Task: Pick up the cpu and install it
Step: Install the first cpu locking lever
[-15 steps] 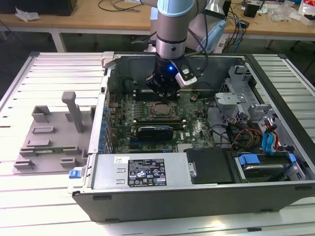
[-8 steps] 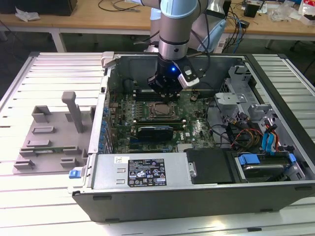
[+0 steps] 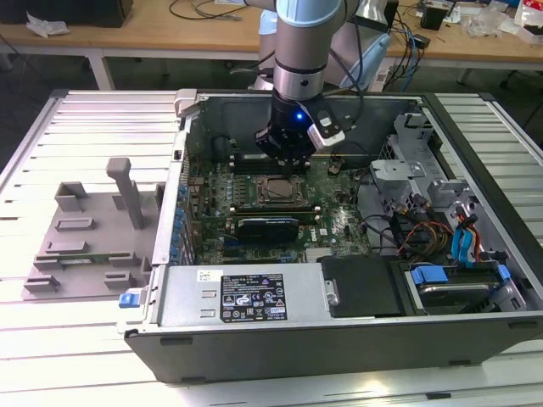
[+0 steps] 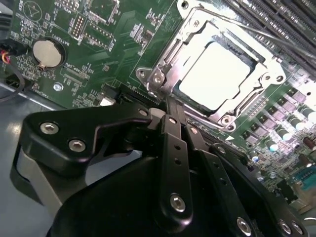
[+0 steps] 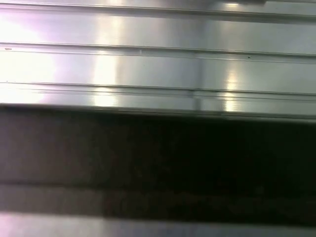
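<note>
Already seated in the socket (image 4: 217, 74), the cpu (image 4: 213, 76) lies just beyond the closed, empty fingers (image 4: 170, 111).

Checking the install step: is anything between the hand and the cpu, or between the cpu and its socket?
Nothing visible. The cpu already lies inside the socket, and the hand sits just beside the socket frame with no object between them.

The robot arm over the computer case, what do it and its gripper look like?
The arm has a silvery tube with a light blue joint cover. A blue light glows above the black gripper, and dark cables trail beside it. In the second wrist view the gripper has black links with silver screws.
</note>
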{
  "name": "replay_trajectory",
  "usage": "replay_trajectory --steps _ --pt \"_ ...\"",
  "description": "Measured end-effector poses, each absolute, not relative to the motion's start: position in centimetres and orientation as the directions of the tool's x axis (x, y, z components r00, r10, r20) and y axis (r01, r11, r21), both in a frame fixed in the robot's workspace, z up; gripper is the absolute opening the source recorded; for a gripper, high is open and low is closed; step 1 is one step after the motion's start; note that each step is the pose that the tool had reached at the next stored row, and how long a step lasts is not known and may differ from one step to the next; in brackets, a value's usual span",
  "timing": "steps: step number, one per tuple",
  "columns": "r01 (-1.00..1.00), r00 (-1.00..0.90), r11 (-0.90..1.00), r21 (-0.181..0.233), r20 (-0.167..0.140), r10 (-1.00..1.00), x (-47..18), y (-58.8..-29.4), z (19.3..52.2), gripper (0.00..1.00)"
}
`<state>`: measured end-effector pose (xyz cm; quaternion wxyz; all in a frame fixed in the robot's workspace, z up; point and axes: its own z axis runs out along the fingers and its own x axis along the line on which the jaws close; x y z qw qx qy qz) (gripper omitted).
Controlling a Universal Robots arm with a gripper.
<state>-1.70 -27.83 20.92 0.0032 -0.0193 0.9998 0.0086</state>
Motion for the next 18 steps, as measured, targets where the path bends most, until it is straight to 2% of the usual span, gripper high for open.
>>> replay_trajectory --steps 18 --pt "-0.039 -0.999 0.999 0.017 -0.007 -0.039 -1.7 -29.5 20.9 0.11"
